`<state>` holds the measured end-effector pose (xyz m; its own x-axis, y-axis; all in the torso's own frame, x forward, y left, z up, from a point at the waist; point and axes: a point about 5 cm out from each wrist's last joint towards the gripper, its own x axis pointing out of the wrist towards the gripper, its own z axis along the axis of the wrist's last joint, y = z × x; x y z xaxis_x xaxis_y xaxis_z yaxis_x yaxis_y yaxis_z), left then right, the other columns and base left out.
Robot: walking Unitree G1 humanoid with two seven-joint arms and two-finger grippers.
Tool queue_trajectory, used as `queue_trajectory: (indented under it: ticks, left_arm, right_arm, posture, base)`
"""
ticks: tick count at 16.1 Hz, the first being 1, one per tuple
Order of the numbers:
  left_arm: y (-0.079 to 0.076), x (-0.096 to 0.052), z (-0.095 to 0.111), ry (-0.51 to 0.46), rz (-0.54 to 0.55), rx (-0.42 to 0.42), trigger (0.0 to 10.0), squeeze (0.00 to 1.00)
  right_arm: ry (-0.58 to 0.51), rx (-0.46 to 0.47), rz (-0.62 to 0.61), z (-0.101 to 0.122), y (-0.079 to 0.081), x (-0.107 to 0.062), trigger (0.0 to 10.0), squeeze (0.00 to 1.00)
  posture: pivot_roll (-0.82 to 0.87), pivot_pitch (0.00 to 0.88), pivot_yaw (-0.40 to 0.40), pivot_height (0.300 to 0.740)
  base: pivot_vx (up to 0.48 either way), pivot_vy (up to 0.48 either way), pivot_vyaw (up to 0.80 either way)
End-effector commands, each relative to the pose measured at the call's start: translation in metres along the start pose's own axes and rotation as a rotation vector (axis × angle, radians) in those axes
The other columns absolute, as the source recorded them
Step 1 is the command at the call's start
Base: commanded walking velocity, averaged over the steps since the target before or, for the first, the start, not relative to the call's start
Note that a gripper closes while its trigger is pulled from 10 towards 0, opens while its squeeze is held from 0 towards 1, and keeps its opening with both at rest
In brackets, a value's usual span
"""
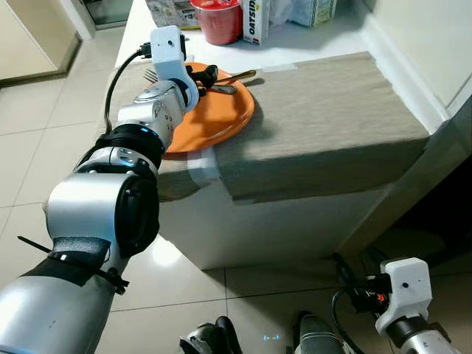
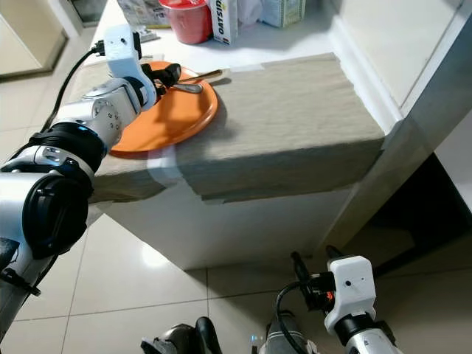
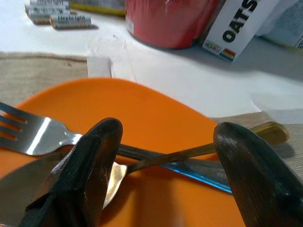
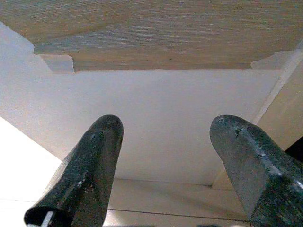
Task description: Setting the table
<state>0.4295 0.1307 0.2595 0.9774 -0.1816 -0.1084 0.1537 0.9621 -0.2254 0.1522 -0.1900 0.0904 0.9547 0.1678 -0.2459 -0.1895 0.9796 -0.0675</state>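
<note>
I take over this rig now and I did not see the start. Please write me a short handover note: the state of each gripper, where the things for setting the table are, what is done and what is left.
Left gripper: open, fingers on either side of the cutlery on the orange plate.
Right gripper: open, holding nothing, low in front of the counter, idle.
Things: the plate sits on the beige cloth, near its left end. A fork and a spoon lie crossed on the plate.
Done: plate is on the cloth.
Left: cutlery not yet gripped; likely to be laid beside the plate.
</note>
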Motion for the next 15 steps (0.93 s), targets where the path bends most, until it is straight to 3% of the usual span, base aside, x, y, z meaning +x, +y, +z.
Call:
queue_trajectory:
  ticks: [1,10,15]
  left_arm:
    - [0.006,-0.001,-0.005,0.021,0.027,-0.011,10.0,0.00]
    - [0.013,-0.002,-0.030,0.147,0.065,0.060,10.0,0.00]
    - [0.010,-0.004,-0.047,0.255,0.008,0.156,10.0,0.00]
  right_arm:
    - [0.010,0.008,0.009,0.001,0.003,-0.003,10.0,0.00]
    - [0.023,0.017,0.030,-0.002,0.009,0.001,10.0,0.00]
    - [0.028,0.019,0.036,-0.003,0.010,0.003,10.0,0.00]
  posture:
    - [-0.41,0.223,0.165,0.740]
    - [-0.38,0.219,0.174,0.740]
    - [-0.37,0.209,0.176,0.740]
  base:
    - [0.000,0.000,0.00]
    - [0.000,0.000,0.00]
    - [0.000,0.000,0.00]
